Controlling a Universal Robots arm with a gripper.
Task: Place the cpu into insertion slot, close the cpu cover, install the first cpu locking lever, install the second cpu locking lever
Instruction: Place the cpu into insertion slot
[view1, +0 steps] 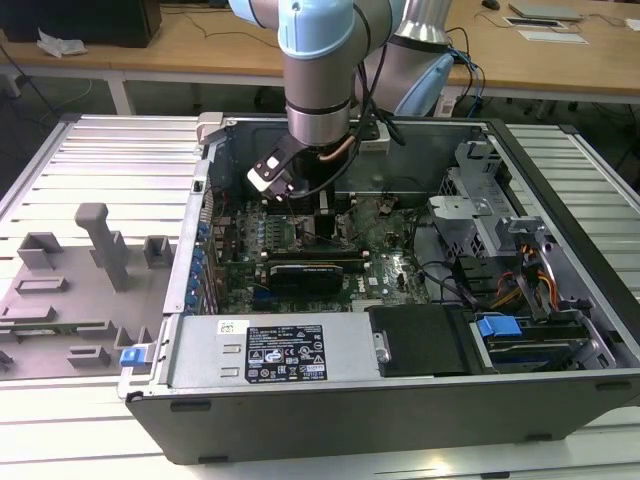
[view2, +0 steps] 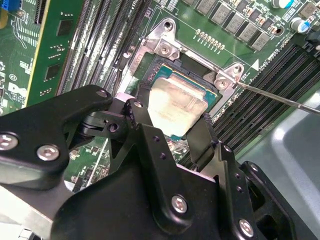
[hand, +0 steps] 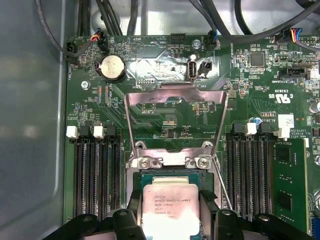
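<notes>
The cpu (hand: 169, 200) (view2: 175, 100), a silver-topped square chip, lies low in the insertion slot (hand: 170, 173), whose black rim (view2: 161, 65) frames it. My gripper (hand: 171, 212) (view2: 167, 122) straddles the chip, with a black finger (hand: 134, 204) against one side and the other against the opposite side. The cpu cover (hand: 175, 93), a silver window frame, stands swung up off the slot on its hinge. A thin locking lever (view2: 280, 97) (hand: 223, 187) sticks out free beside the socket. In the exterior view the gripper (view1: 300, 200) reaches down into the open computer case.
Rows of memory slots (hand: 97, 170) (hand: 252, 170) flank the socket. A green card (hand: 290, 185) stands beside them, and cables (hand: 100, 20) run along the board's edge. A black expansion card (view1: 305, 270) lies near the socket. A grey fixture tray (view1: 70, 290) sits at the exterior view's left.
</notes>
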